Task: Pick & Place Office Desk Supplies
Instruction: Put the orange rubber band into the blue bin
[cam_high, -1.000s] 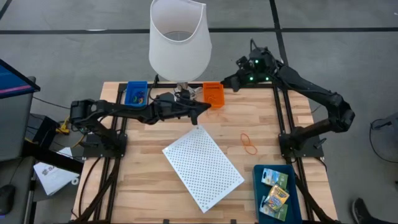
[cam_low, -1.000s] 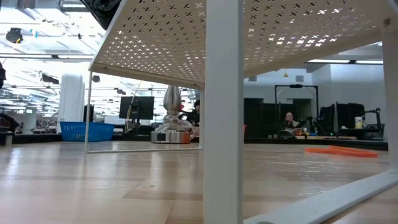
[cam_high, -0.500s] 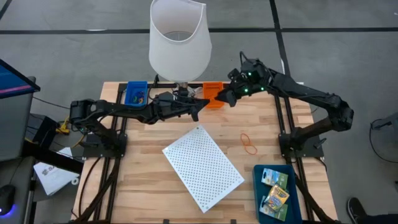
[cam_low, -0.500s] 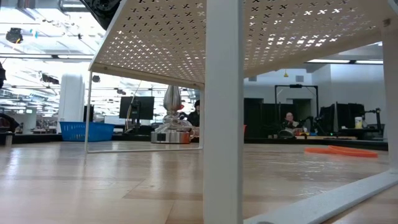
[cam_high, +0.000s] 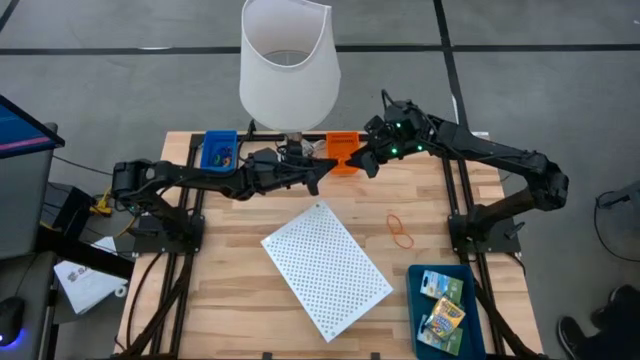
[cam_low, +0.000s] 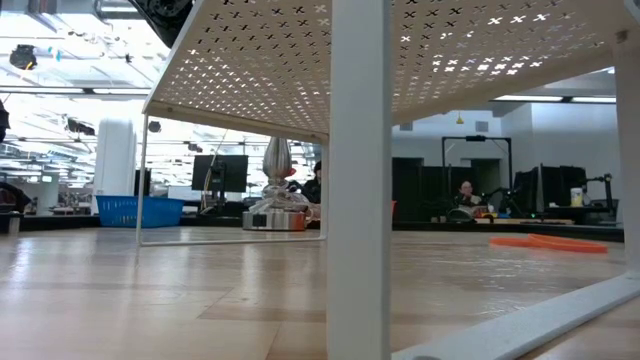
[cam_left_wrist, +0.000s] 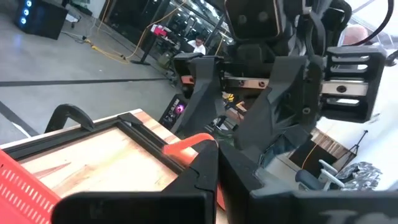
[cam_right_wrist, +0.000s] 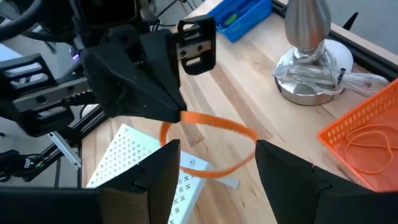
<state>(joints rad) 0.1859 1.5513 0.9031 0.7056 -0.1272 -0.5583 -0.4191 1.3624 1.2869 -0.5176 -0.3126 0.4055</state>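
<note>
An orange rubber band (cam_right_wrist: 217, 123) is in my left gripper (cam_high: 318, 176), which reaches in from the table's left and is shut on it above the far middle of the table. My right gripper (cam_high: 362, 162) is open and faces it from the right. In the right wrist view its two fingers (cam_right_wrist: 163, 169) stand on either side of the band's loop, apart from it. One more rubber band lies flat on the wood at the right. Three colourful printed packs (cam_high: 443, 300) lie in a blue tray (cam_high: 478, 322) at the near right corner. My left gripper pinches the orange rubber band by one end of its loop (cam_right_wrist: 186, 116) between its two shut fingers, coming level from the table's left. The rest of the loop sticks out past the fingertips toward my right gripper. It is lifted clear of the table.
An orange basket (cam_high: 343, 150) with a band inside sits just behind the grippers. The white lamp (cam_high: 288, 65) and its metal base (cam_right_wrist: 311, 68) stand at the far middle, and a blue basket (cam_high: 218, 148) lies left of them. A white perforated panel (cam_high: 325, 270) stands on legs at mid-table.
My right gripper has moved from the table's far edge toward the near side, ending in front of the orange basket and facing the left gripper. My left gripper has held its place and stays shut on the band.
</note>
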